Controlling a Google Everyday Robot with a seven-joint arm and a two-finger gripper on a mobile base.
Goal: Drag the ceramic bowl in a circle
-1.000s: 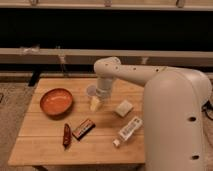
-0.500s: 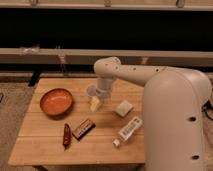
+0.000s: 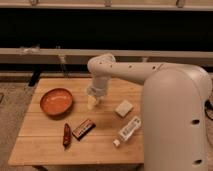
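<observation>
The ceramic bowl (image 3: 56, 101) is round, shallow and orange-red with a darker rim. It sits on the left part of the wooden table (image 3: 45, 145). My gripper (image 3: 94, 98) hangs from the white arm (image 3: 130, 72) over the table's middle, to the right of the bowl and apart from it. A small translucent whitish cup (image 3: 92, 103) is right at the gripper's tip.
A dark snack bar (image 3: 83, 128) and a thin red-brown stick (image 3: 66, 135) lie in front of the bowl. A pale square block (image 3: 123, 108) and a white bottle (image 3: 127, 131) lie to the right. My large white body (image 3: 175, 120) covers the table's right end.
</observation>
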